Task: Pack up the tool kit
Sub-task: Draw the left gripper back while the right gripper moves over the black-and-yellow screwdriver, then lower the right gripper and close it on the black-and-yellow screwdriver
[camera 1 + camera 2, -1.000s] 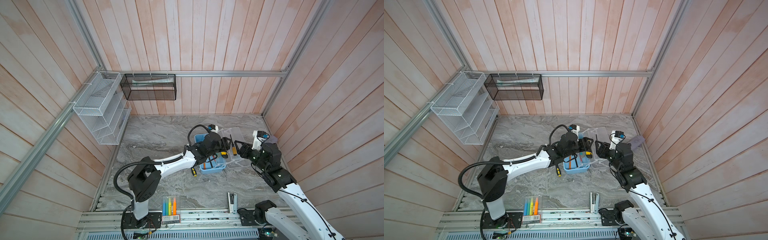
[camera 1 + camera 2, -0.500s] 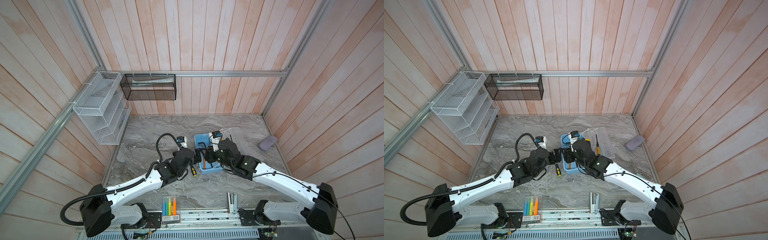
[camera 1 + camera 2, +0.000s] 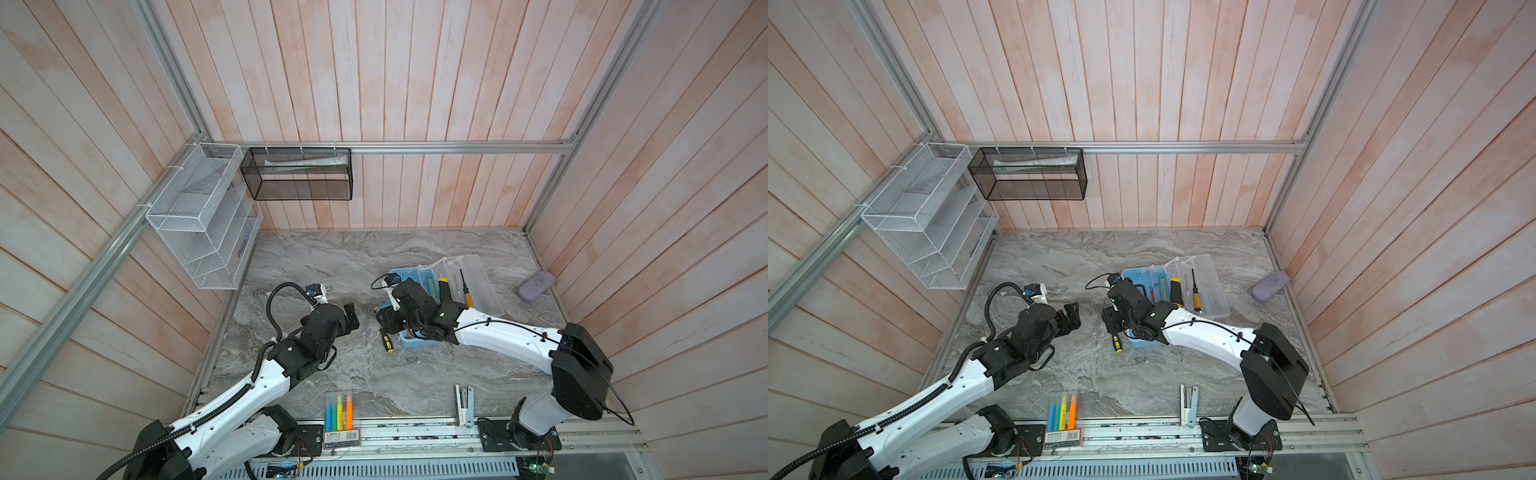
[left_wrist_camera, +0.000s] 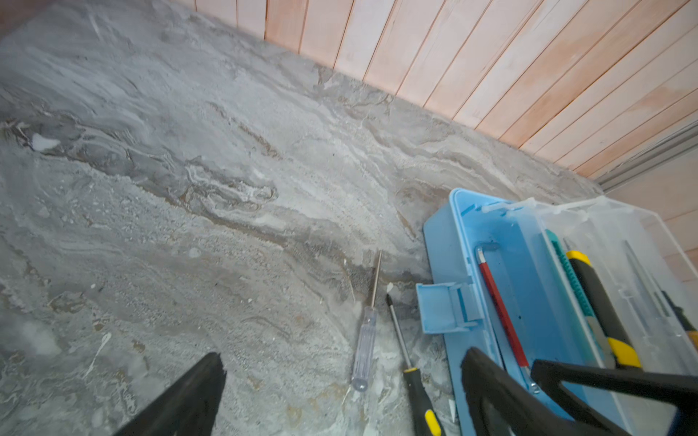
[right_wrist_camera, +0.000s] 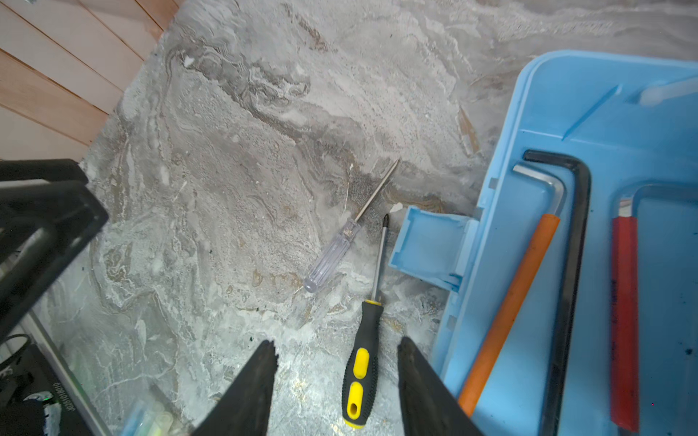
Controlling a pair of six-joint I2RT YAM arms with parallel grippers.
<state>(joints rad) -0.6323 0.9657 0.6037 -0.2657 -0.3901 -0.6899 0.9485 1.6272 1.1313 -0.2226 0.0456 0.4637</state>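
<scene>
My left claw [image 3: 351,318] has pulled back from the blue box [image 5: 604,124], spread wide. My right claw [image 5: 337,343], half-spread, hangs above the black-yellow screwdriver [image 5: 368,324] on the bench [image 5: 226,188] beside it. Hex keys [image 5: 575,264] lie inside.

There are three screwdrivers: a clear-handled screwdriver [image 5: 329,260] and a black-and-yellow screwdriver [image 5: 360,373] on the table [image 5: 226,151], and a yellow-handled screwdriver [image 3: 1196,300] on the clear lid [image 3: 484,286]. One light blue box [image 5: 604,94] holds three hex keys: an orange-sleeved hex key [image 5: 510,309], a black hex key [image 5: 570,302] and a red-sleeved hex key [image 5: 625,321]. More may lie out of sight. There is one utility knife [image 4: 600,313], one highlighter pack [image 3: 340,411] of four pens, one stapler [image 3: 464,403] and one grey pouch-like thing [image 3: 536,285]. There are two wire baskets, a white basket [image 3: 199,216] and a black basket [image 3: 299,174].
</scene>
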